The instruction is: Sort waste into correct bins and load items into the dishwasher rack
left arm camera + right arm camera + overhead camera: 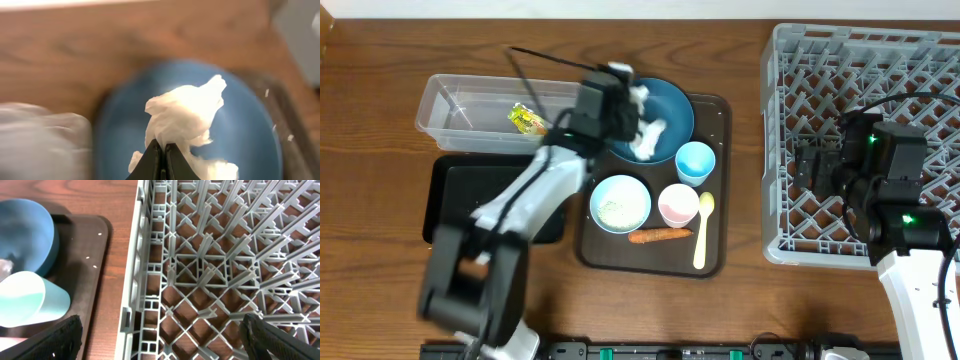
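Note:
My left gripper (632, 92) is shut on a crumpled white tissue (184, 111) and holds it above the large dark blue bowl (672, 105). The yellow-green wrapper (528, 120) lies in the clear tub (455, 100). The black tray (455, 190) sits below the tub. On the brown serving tray (715, 262) stand the small light blue bowl (619, 203) holding rice, the light blue cup (695, 162), the pink cup (678, 205), the pale yellow spoon (703, 232) and the carrot piece (659, 236). My right gripper (162, 335) is open over the grey dishwasher rack (790, 150).
The rack's upright pegs (225, 245) fill the right wrist view; its left wall (132, 280) stands next to the serving tray's edge. The left arm stretches across the black tray and the tub's right end.

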You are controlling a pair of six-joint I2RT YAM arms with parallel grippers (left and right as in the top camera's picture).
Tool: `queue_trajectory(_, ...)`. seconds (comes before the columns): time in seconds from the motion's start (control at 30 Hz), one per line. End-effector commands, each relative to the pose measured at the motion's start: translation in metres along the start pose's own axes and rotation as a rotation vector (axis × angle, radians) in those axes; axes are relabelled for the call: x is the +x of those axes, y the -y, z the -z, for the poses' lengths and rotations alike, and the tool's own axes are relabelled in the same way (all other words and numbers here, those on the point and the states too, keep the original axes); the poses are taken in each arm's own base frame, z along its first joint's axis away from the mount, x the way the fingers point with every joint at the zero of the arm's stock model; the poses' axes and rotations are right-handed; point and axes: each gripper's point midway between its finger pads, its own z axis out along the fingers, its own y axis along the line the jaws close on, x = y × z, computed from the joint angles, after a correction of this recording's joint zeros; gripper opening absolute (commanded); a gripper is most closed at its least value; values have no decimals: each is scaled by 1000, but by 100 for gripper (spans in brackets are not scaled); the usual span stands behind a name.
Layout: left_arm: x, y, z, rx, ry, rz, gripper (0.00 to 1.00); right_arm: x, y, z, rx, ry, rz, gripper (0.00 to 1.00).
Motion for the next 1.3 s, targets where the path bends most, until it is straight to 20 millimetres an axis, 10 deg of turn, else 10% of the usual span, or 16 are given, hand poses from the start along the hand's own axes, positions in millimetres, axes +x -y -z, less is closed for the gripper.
queue_trajectory(0.0,-26,-28,30,-81,63,27,6,-9,-7,6,-20,25,5,99)
queue_trajectory(0.43,-19,-139,71,-314,27,172,7,-9,-7,6,-20,26,3,99)
queue_trajectory(0.63,-5,-147,60,-327,-18,183,33,-9,-7,6,-20,26,2,99)
queue_trajectory(1.27,24,-17,34,98,-155,42,47,-9,-7,6,-20,26,2,99)
